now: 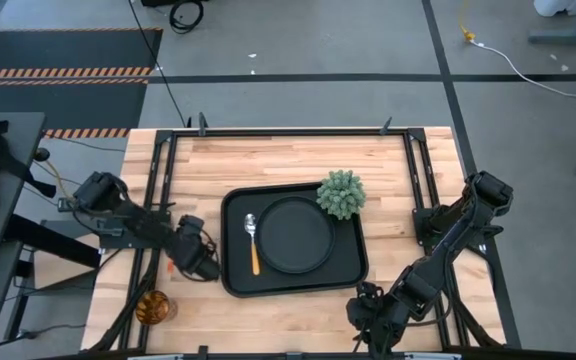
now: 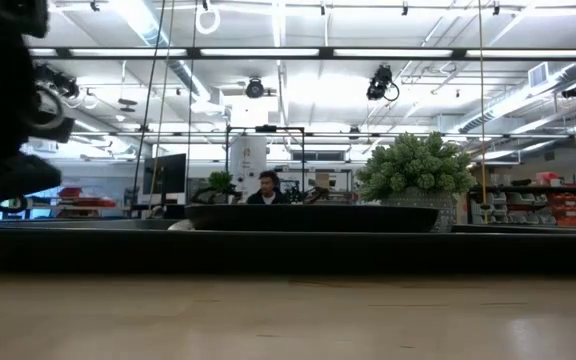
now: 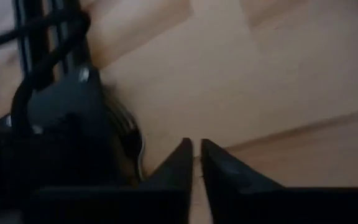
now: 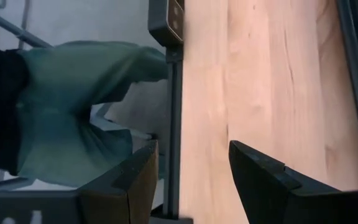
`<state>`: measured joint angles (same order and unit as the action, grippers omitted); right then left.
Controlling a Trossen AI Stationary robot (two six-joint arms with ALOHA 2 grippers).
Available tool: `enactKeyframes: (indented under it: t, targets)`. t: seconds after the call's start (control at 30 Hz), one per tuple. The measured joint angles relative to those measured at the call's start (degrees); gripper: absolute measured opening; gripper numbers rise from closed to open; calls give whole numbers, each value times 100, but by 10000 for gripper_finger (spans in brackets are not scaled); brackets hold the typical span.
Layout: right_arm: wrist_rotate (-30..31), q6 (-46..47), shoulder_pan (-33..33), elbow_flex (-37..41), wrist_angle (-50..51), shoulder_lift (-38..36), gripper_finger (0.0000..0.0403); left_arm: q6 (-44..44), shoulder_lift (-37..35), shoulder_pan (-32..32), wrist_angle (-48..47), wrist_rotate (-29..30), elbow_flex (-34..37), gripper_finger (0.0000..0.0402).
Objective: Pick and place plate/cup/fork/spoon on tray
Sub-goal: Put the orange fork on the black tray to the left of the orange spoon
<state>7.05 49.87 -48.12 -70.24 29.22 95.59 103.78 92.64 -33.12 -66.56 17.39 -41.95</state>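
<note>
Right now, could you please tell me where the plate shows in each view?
High view: the plate lies on the tray, right of the spoon.
Low view: centre, dark rim above the tray's edge.
Left wrist view: not in it.
Right wrist view: not in it.
Shared landmark: the green plant, beside the plate.

tray (image 1: 230, 245): middle of the table (image 1: 298, 160), long side running 9 to 3 o'clock.
plate (image 1: 296, 235): on the tray, filling its centre and 3 o'clock part.
spoon (image 1: 253, 243): on the tray, just at 9 o'clock of the plate, lying along the 12 to 6 line.
plant (image 1: 341, 193): at the tray's 1 o'clock corner, over the plate's rim.
cup (image 1: 152, 307): on the table at 8 o'clock of the tray, well apart.
left gripper (image 1: 173, 268): at 9 o'clock of the tray, near its edge.
right gripper (image 1: 365, 318): at 5 o'clock of the tray, by the table's near edge.
</note>
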Motion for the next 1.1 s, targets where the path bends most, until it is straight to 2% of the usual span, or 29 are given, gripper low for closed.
enactKeyframes:
  t: [0.1,0.27,0.4,0.53,0.7,0.8,0.9,1.1]
  targets:
    - [-42,-4,26,0,-61,0,203,284,111,-282,-138,-389,0,9]
    - [-44,-164,121,0,-62,0,203,822,153,-605,-4,-1249,0,25]
    - [-44,-290,211,0,-75,0,203,990,153,-925,6,-1576,-112,25]
    - [-100,-347,253,0,-71,0,203,1237,153,-1336,-264,-1479,-487,23]
    - [-89,-377,252,0,-69,0,203,2006,151,-2071,-1485,-1294,-1276,28]
    - [137,-361,252,0,-62,0,203,2575,147,-2568,-2019,-990,-1568,33]
    - [294,-431,252,0,-60,0,203,2658,145,-2669,-1793,-961,-1531,40]
    - [220,-837,247,0,-60,0,203,2677,138,-2373,-403,-627,-830,83]
